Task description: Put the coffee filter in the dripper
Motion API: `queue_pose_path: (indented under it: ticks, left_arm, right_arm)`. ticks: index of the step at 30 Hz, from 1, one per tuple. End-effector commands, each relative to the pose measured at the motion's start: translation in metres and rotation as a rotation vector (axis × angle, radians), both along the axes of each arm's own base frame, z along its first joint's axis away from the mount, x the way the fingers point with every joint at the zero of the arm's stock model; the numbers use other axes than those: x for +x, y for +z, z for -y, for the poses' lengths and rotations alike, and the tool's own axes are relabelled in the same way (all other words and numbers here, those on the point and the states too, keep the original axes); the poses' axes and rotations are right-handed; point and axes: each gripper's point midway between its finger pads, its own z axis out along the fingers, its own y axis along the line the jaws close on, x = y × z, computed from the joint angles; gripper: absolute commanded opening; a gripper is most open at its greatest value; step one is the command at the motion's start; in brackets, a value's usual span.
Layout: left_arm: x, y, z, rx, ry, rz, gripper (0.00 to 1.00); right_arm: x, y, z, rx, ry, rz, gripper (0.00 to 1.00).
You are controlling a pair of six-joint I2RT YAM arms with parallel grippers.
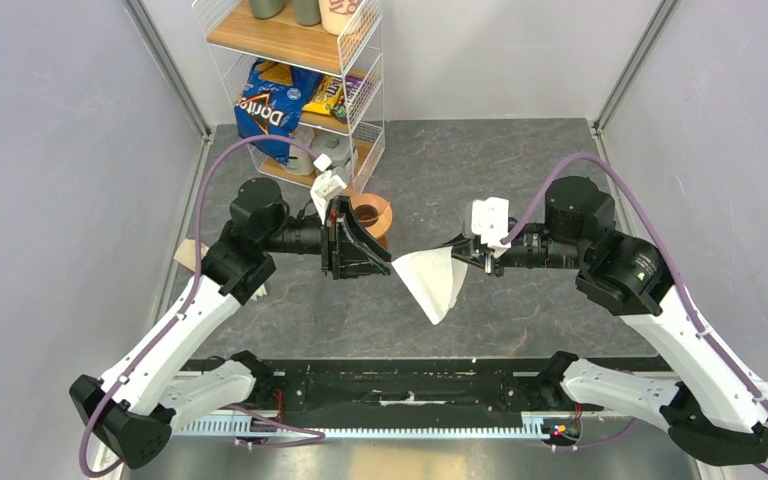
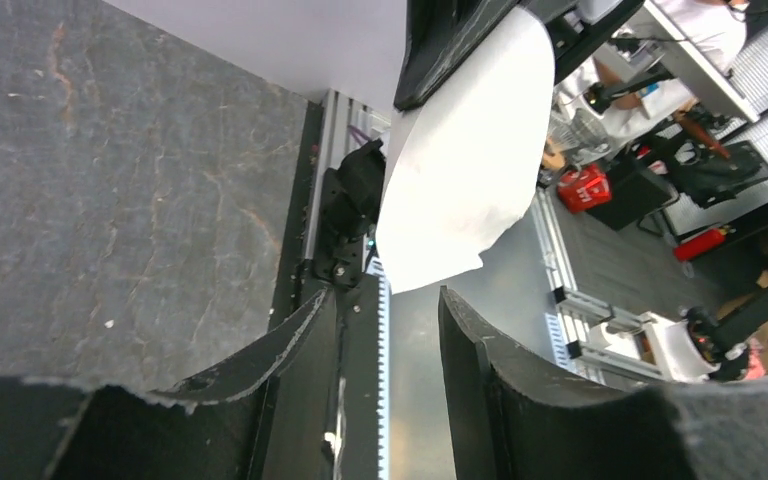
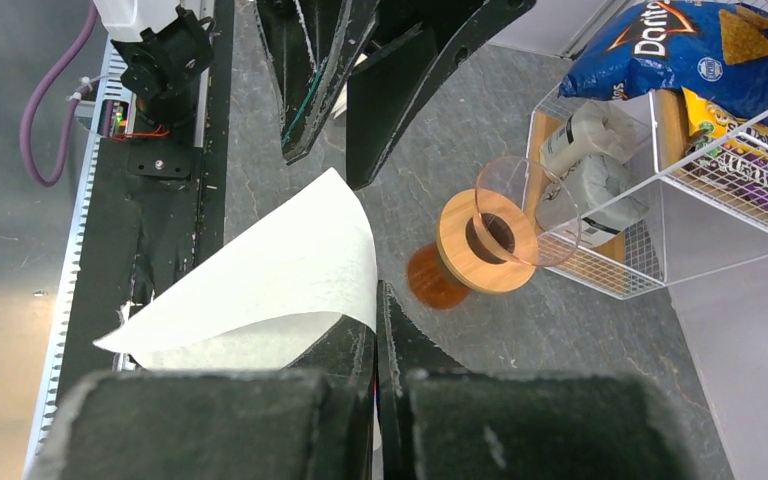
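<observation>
The coffee filter [image 1: 430, 282] is a thin white paper fan held in the air over the middle of the table. My right gripper [image 1: 463, 256] is shut on its right edge; in the right wrist view the gripper [image 3: 376, 300] pinches the filter [image 3: 260, 280] at its corner. My left gripper [image 1: 388, 262] is open and empty, its tips just left of the filter. In the left wrist view the gripper [image 2: 385, 295] points at the filter [image 2: 460, 160], a little apart from it. The orange-brown dripper [image 1: 372, 215] stands behind the left gripper, and its wide rim shows in the right wrist view [image 3: 485, 240].
A white wire shelf [image 1: 360, 60] stands at the back left, right beside the dripper, holding a blue Doritos bag [image 1: 270, 105] and other snack packs. A pale flat thing [image 1: 192, 256] lies by the left wall, partly under the left arm.
</observation>
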Motion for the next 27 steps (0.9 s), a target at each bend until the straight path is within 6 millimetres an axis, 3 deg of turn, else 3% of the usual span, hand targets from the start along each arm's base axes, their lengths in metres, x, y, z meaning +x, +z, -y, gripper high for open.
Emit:
queue_pose_path:
  ticks: [1, 8, 10, 12, 21, 27]
  left_arm:
    - [-0.007, 0.025, 0.008, -0.068, -0.035, -0.07, 0.49]
    - [-0.005, 0.019, 0.015, -0.063, -0.052, -0.081, 0.34]
    - [-0.004, 0.017, 0.016, -0.063, -0.049, -0.092, 0.23]
    - [-0.002, 0.017, 0.017, -0.07, -0.045, -0.102, 0.04]
    - [0.018, 0.024, 0.009, -0.114, 0.002, -0.133, 0.02]
    - [0.02, 0.032, 0.011, -0.135, -0.029, -0.109, 0.02]
  right_arm:
    - [0.002, 0.01, -0.001, 0.019, -0.002, 0.026, 0.0]
    - [0.003, 0.011, -0.002, 0.023, -0.004, 0.027, 0.0]
    - [0.002, 0.011, -0.002, 0.024, -0.002, 0.027, 0.0]
    - [0.001, 0.01, -0.001, 0.023, -0.001, 0.025, 0.0]
    - [-0.007, 0.003, 0.01, 0.008, -0.011, 0.026, 0.0]
    - [-0.008, 0.001, 0.009, 0.011, -0.007, 0.01, 0.0]
